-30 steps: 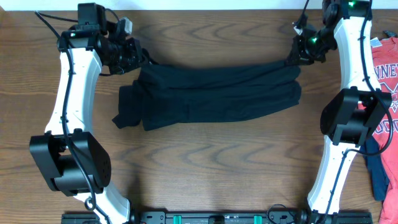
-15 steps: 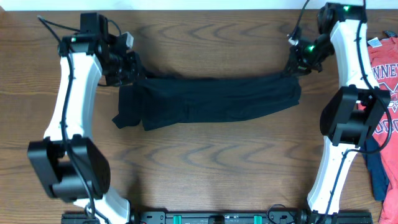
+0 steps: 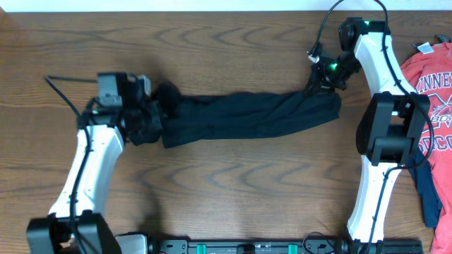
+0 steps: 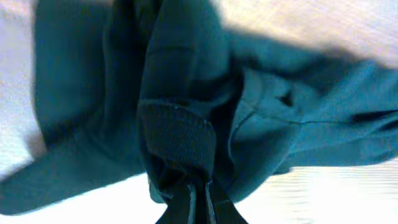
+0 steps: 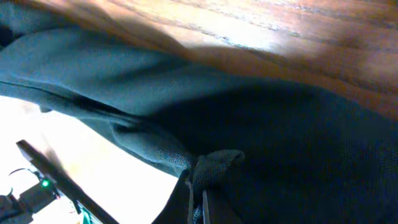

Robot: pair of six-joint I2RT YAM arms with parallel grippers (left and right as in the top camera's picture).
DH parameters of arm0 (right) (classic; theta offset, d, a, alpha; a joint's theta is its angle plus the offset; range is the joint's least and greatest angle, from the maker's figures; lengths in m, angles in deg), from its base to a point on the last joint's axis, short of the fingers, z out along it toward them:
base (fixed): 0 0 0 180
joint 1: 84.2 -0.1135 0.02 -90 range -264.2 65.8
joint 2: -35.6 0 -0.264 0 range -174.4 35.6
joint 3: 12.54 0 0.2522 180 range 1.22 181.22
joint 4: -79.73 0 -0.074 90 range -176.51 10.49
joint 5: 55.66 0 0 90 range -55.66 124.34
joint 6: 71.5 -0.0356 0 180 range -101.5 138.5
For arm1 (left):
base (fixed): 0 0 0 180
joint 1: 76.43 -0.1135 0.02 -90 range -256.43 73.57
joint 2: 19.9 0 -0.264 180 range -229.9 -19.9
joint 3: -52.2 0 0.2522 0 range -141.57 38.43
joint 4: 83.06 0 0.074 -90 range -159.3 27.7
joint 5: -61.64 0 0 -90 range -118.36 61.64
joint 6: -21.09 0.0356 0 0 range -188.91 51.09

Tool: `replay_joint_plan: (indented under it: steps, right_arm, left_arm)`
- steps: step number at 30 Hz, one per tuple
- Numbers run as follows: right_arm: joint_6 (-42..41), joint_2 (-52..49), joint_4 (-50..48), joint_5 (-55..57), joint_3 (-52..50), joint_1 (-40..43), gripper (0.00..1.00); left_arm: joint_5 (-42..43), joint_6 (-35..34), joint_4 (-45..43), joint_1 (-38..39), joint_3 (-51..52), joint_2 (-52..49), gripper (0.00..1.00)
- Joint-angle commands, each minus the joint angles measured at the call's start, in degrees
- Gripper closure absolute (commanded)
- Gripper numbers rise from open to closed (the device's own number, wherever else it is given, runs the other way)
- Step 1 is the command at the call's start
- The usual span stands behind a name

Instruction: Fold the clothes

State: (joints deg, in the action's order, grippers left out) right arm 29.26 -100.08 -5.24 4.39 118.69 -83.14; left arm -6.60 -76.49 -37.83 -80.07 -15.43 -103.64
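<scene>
Black T-shirt (image 3: 247, 116) is stretched out as a bunched-up strip across the table (image 3: 233, 183) — left gripper (image 3: 157, 113) pinching one end, right gripper (image 3: 316, 83) clamped tight on the other.

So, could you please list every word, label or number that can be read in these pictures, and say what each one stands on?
"NNE": a fragment of the white lettering on the red T-shirt; the rest is hidden, cut off or too small to read.
The white neck tag on that same shirt: too small to read.
On the black T-shirt: no text shows in any view.
</scene>
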Motion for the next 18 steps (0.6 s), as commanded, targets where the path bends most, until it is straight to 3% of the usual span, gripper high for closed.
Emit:
replay_joint_plan:
  steps: [1, 7, 13, 18]
  right_arm:
    - [-5.8, 1.7, -1.3, 4.5, -2.3, -0.3, 0.98]
    - [-17.9, 1.7, -6.4, 15.0, -7.8, 0.4, 0.98]
    - [-20.6, 1.7, -10.9, 15.0, -11.7, 1.8, 0.99]
    - [-20.6, 1.7, -12.5, 15.0, -13.4, 2.7, 0.98]
  left_arm:
    - [-0.9, -2.2, -2.9, 0.1, 4.3, -0.3, 0.94]
    - [-2.6, -2.2, -6.5, 0.1, 7.7, -0.7, 0.94]
    - [-3.3, -2.2, -8.1, 0.1, 7.7, -2.0, 0.93]
    - [-3.2, -2.2, -8.2, 0.1, 7.7, -2.5, 0.67]
